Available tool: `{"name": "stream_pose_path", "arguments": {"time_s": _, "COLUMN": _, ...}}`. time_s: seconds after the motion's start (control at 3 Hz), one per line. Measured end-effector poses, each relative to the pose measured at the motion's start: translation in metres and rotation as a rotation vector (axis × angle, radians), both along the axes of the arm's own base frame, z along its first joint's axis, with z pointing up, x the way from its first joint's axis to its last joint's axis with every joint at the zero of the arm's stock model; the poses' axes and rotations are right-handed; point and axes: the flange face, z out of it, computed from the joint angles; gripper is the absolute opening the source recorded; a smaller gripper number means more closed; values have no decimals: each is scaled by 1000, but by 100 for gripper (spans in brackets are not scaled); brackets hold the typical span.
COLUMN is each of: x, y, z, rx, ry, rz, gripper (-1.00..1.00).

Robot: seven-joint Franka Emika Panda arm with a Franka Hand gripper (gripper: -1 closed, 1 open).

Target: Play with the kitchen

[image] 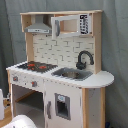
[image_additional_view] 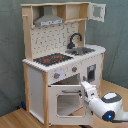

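Arm reaching in low, tool (image_additional_view: 85, 90) raised; finger state unclear.
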Motion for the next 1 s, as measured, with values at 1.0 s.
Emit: {"name": "stream_pose_path", "arguments": {"time_s": 1.0, "x": -63, "y": 1, "z": 4, "rx": -131, "ry": -84, "rz": -20, "gripper": 100}}
